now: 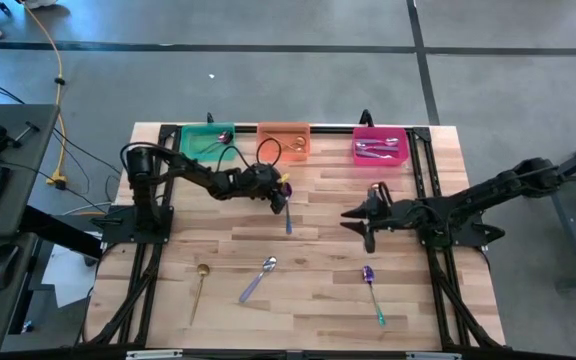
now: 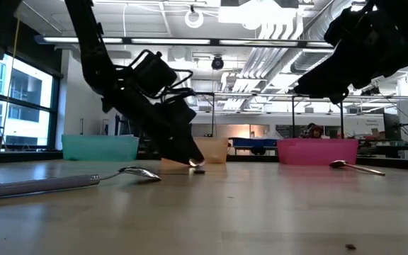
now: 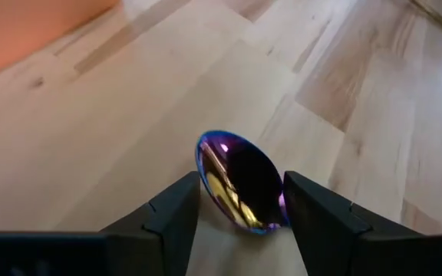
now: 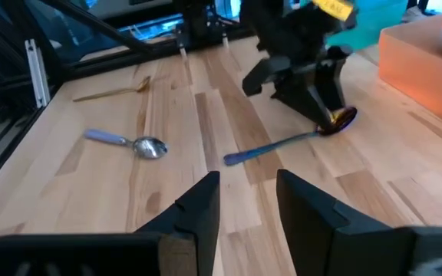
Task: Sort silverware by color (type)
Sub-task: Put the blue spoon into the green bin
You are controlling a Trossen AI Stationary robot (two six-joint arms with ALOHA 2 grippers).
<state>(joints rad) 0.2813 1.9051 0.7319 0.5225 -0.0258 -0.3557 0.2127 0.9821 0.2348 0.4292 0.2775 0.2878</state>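
Observation:
An iridescent purple-blue spoon (image 1: 288,214) with a blue handle lies below the orange bin, and my left gripper (image 1: 280,192) is closing on its bowl. My right gripper (image 4: 248,201) is open and hovers over bare table right of centre (image 1: 367,216), holding nothing. Three more pieces lie flat near the near edge: a gold spoon (image 1: 200,284), a silver spoon with a pale blue handle (image 1: 258,277) and a purple spoon with a teal handle (image 1: 372,290). The green bin (image 1: 208,141), orange bin (image 1: 284,140) and pink bin (image 1: 380,148) each hold silverware. My left gripper has the iridescent spoon's bowl (image 3: 240,188) between its two fingers (image 3: 176,211), one at each side edge of the bowl. The fingers come slanting down from the table's left. The spoon's blue handle (image 4: 267,149) lies along the table toward the near edge.
The three bins stand in a row along the far edge. Black frame rails run down both table sides (image 1: 438,280). Bare wood lies between the two grippers and in the table's middle. A desk with a keyboard and mouse stands off the left side.

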